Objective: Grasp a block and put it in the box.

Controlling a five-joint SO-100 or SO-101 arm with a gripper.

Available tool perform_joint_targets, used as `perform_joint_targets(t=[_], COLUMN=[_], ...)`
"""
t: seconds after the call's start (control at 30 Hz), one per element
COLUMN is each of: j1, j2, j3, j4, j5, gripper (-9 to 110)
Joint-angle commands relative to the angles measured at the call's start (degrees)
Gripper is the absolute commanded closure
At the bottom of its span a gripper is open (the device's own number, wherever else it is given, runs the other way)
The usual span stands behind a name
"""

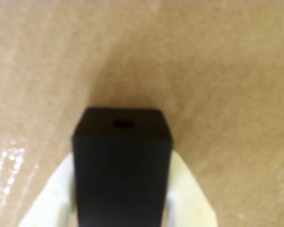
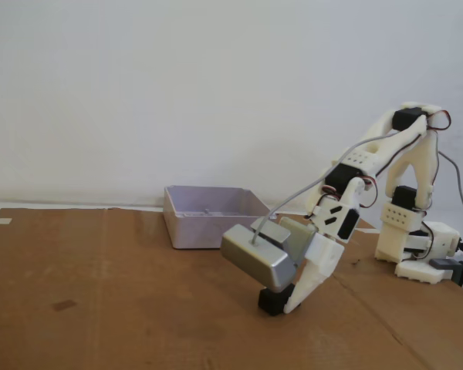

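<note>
In the fixed view, the box sits at the back of the brown surface. Right of it and nearer the camera, the white gripper pinches the black block, low, at the surface.

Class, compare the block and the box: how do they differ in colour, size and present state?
The block is matte black; the box is pale lavender-grey. The block is small and solid; the box is much wider, shallow and open-topped. The block sits between the gripper's fingers; the box stands free behind. Both are at cardboard level.
</note>
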Motion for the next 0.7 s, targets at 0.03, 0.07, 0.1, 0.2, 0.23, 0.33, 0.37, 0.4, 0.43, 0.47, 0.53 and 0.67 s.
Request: perform_joint_targets(t=[0.03, 0.07, 0.1, 0.2, 0.23, 0.33, 0.37, 0.4, 0.43, 0.47, 0.53, 0.67], j1=[0.18, 0.18, 0.18, 0.18, 0.18, 0.26, 0.26, 0.44, 0.79, 0.97, 1.05, 1.67], j2=[0.7, 0.7, 0.7, 0.97, 1.14, 1.58, 1.58, 1.67, 1.76, 1.93, 3.08, 5.36], j3=[0.09, 0.09, 0.09, 0.09, 0.09, -0.35, -0.7, -0.79, -0.88, -0.97, -1.32, -1.32], j4=[0.62, 0.62, 0.62, 0.62, 0.62, 0.62, 0.62, 0.62, 0.53, 0.44, 0.62, 0.62], j5=[0.35, 0.35, 0.35, 0.35, 0.35, 0.35, 0.26, 0.18, 0.09, 0.0, -0.09, -0.18], gripper=[102, 102, 102, 102, 102, 102, 102, 102, 102, 102, 102, 102])
